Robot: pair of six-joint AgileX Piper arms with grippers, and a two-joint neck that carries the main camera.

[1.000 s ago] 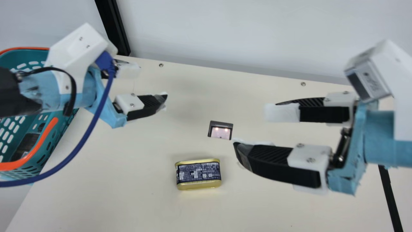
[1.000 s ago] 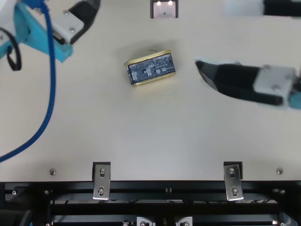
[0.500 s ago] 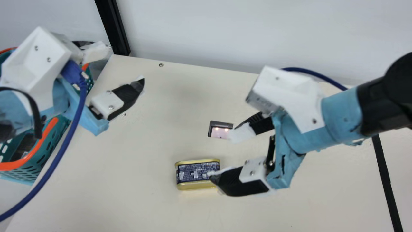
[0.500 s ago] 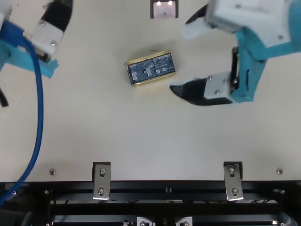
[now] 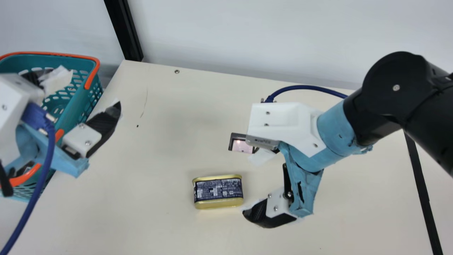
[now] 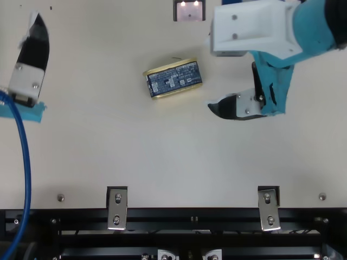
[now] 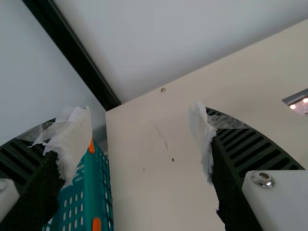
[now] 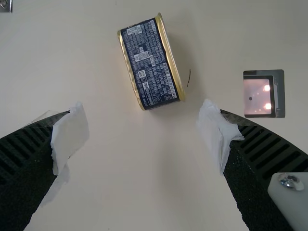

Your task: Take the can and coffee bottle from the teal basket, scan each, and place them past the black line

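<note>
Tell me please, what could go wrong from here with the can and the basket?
The right gripper is open near the slanted can; if its fingers close unevenly, they may push or turn the can instead of gripping it.

In the main view, the open left gripper overlaps the teal basket; lowering it there might catch the rim.

The frayed white fingertip coverings could slip or bunch during a grasp.

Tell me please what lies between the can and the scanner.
A short, thin dark strand or mark, close to the can; the right wrist view shows it.
</note>
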